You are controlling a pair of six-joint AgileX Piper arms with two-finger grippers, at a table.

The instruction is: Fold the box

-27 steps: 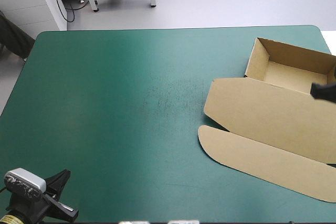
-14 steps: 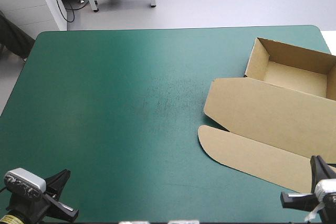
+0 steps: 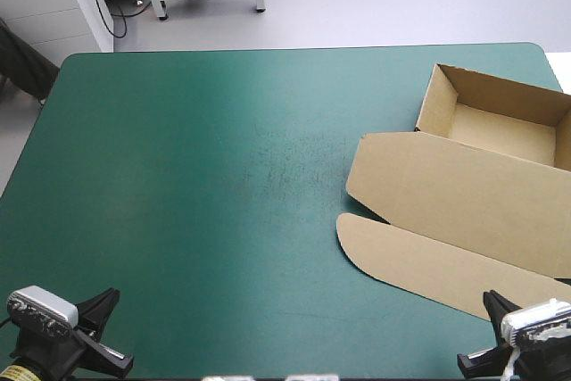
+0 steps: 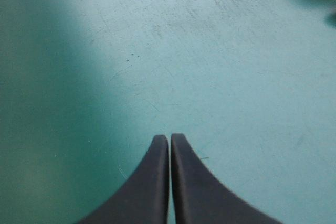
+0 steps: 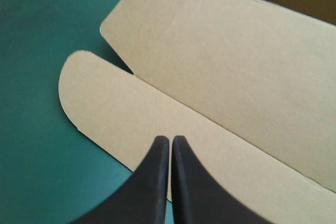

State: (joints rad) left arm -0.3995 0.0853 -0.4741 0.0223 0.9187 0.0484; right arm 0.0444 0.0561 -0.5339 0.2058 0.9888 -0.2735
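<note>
Having pulled the right gripper back from the tray of the box to the near worktop edge, pressed together & empty like the left gripper, folding prob. done.

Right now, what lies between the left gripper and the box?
Nothing: only bare teal-green cover separates the left gripper from the box, as the high view shows.

The box is plain brown board, matt and smooth, with crisp creases at its folds. The counter has a matt teal-green cover, finely scratched and scuffed beside the box. The black fingers are smooth and dull, plastic or rubber.
</note>
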